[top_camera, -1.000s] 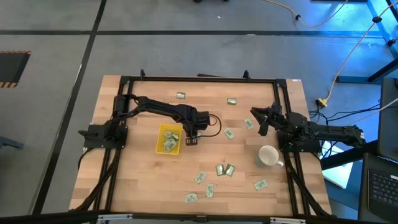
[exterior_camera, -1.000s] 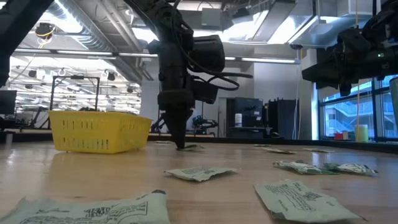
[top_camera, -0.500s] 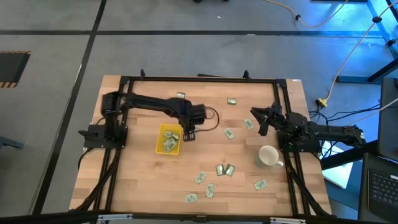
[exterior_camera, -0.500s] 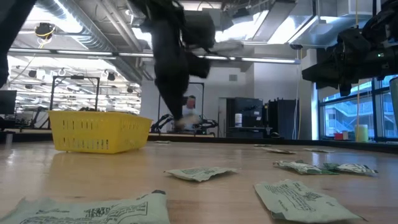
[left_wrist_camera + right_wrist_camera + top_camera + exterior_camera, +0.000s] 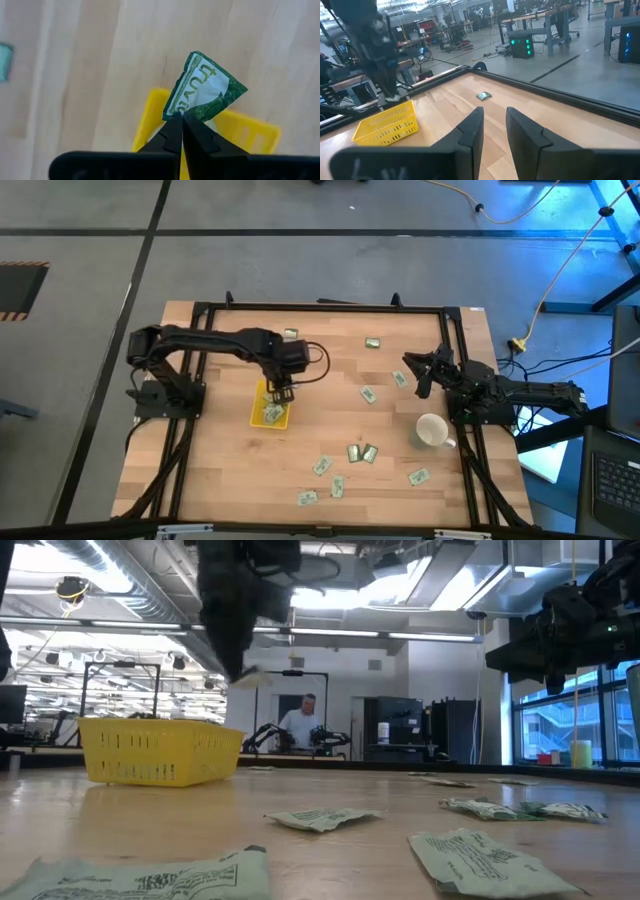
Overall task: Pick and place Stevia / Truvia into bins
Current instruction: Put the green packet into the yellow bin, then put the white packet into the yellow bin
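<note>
Pale green and white Truvia sachets lie flat, scattered over the wooden table, such as one (image 5: 368, 394) in the middle and a pair (image 5: 360, 452) nearer the front. Several more lie inside the yellow tray (image 5: 262, 412). My left gripper (image 5: 281, 387) hovers above the tray's far end, shut on one sachet (image 5: 205, 94). In the low view that sachet (image 5: 250, 677) hangs high over the tray (image 5: 160, 752). My right gripper (image 5: 420, 376) waits open at the table's right side, touching nothing. My left gripper pinches one Truvia sachet at a corner (image 5: 176, 113) between its two fingertips, coming from above and pointing down. The sachet is lifted clear, crumpled and tilted, sticking out below the fingers over the yellow tray's rim (image 5: 150, 107).
A white mug (image 5: 432, 430) stands near the right arm. A black frame rail (image 5: 320, 307) runs along the far edge and both sides. Loose sachets lie near the front edge (image 5: 307, 498) and far edge (image 5: 291, 334). A person (image 5: 297, 722) sits in the room behind.
My left gripper, shut on a sachet, has lifted it clear of the table beside the tray's right side. It has risen well above the tray and moved toward the table's left, ending over the tray. The right arm has kept still.
</note>
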